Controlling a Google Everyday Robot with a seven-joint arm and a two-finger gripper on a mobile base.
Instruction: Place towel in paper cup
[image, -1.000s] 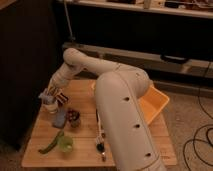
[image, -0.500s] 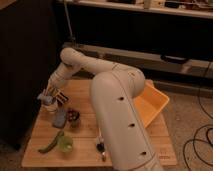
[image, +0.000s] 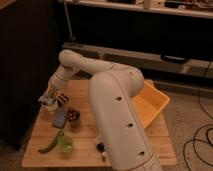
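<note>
1. From where I stand, the pincer (image: 50, 95) hangs low at the far-left corner of the tabletop (image: 120, 150), right over a pale paper cup (image: 50, 104). Something light, likely the towel (image: 46, 98), bunches directly beneath it at the cup's mouth. Whether the pincer is gripping it or has let go, I cannot tell.
2. The risk I see: the cup looks light, so a downward push or a snagged corner of cloth could tip it, or drag the towel back out.
3. A striped item (image: 62, 98) sits just right of the pincer and could get nudged.
4. Compared with a moment ago, the big arm (image: 117, 112) has barely moved, and the pincer stayed over the cup.
</note>
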